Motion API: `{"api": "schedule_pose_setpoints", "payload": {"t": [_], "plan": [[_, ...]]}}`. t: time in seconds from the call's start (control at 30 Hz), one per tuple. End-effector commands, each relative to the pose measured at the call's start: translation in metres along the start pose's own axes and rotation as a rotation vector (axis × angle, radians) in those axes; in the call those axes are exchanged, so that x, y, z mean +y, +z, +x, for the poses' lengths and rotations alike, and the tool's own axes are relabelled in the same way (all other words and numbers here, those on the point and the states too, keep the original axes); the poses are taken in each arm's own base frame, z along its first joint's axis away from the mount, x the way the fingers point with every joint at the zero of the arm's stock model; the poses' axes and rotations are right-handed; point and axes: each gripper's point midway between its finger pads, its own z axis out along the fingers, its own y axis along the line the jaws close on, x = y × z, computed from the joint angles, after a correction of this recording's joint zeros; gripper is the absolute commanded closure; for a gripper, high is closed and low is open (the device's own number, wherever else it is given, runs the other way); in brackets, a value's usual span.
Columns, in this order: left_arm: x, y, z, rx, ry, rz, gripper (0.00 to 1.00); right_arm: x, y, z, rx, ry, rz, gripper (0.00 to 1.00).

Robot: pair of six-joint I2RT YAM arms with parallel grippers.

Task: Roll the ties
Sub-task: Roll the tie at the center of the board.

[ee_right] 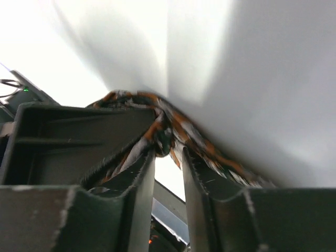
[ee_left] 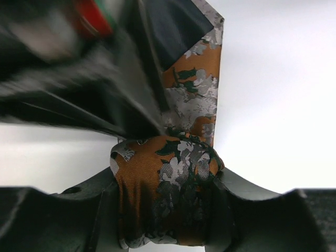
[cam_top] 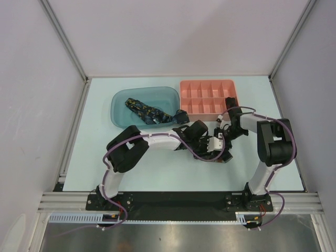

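Squeezing the rolled orange tie (ee_left: 176, 168) — left gripper (ee_left: 167, 207); right gripper (ee_right: 168, 156) ajar.

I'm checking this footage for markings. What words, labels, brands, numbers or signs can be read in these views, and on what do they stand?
No readable text in any view.
Orange-brown-white flecked fabric tie: woven pattern only, no lettering.
Navy speckled fabric tie, teal plastic tub and pink plastic compartment tray: no markings visible.
Red-and-green patch at the top of the left wrist view: too blurred to tell whether it carries any text.
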Motion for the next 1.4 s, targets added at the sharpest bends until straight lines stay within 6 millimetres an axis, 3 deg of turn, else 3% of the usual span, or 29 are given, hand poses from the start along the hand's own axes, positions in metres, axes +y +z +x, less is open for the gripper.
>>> {"api": "schedule_pose_setpoints", "payload": {"t": [0.0,0.2,0.43,0.6,0.73,1.23,1.37], "plan": [[-0.032,0.001,0.073,0.274,-0.019,0.106,0.77,0.020,-0.029,0.001,-0.063,-0.022,-0.119,0.63],[-0.034,0.007,0.070,0.273,-0.055,0.140,0.76,0.042,-0.029,0.007,-0.077,-0.028,-0.228,0.57],[-0.038,0.011,0.075,0.282,-0.114,0.171,0.76,0.045,-0.016,0.008,-0.055,-0.050,-0.242,0.57],[-0.039,0.009,0.078,0.283,-0.140,0.179,0.76,0.042,-0.035,0.012,-0.075,-0.057,-0.262,0.57],[-0.038,0.009,0.077,0.274,-0.146,0.186,0.77,0.051,-0.044,0.019,-0.073,-0.064,-0.301,0.55],[-0.042,0.003,0.086,0.287,-0.196,0.176,0.79,0.068,-0.031,0.019,-0.080,-0.080,-0.370,0.53],[-0.039,-0.007,0.088,0.292,-0.232,0.147,0.81,0.071,-0.021,0.012,-0.074,-0.101,-0.358,0.53]]}}
